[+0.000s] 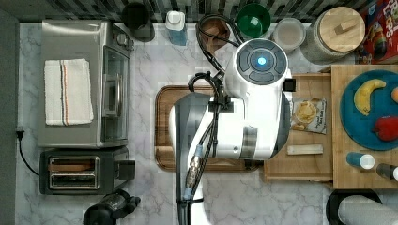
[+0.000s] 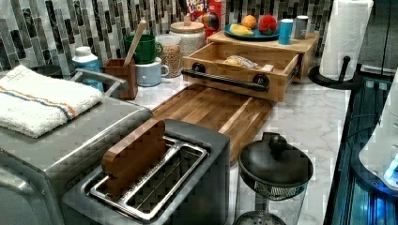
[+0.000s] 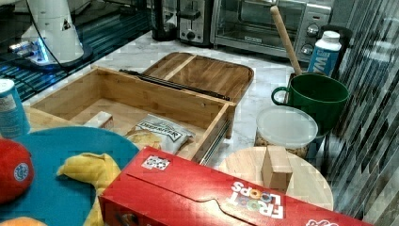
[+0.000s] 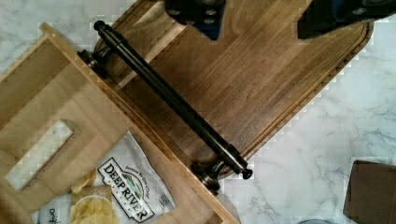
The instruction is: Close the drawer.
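The drawer (image 1: 305,164) (image 2: 234,52) (image 3: 141,96) (image 4: 42,93) is a shallow light-wood box pulled out of its cabinet. A long black bar handle (image 4: 173,100) (image 2: 225,79) (image 3: 174,84) runs across its front. Inside lie a chips bag (image 4: 126,191) (image 1: 307,115) and a white block (image 4: 39,154) (image 1: 305,149). My gripper (image 4: 264,16) hangs open over the brown cutting board (image 4: 261,84) (image 2: 211,110), just in front of the handle and not touching it. Its two dark fingers (image 4: 196,11) stand wide apart with nothing between them. In the top view the white arm (image 1: 256,103) covers it.
The cabinet top carries a blue plate (image 1: 371,110) with fruit. A toaster oven (image 1: 84,84) and a toaster (image 1: 75,171) stand at the top view's left. Jars and a green mug (image 3: 315,96) line the wall. A paper towel roll (image 2: 345,33) stands beside the cabinet.
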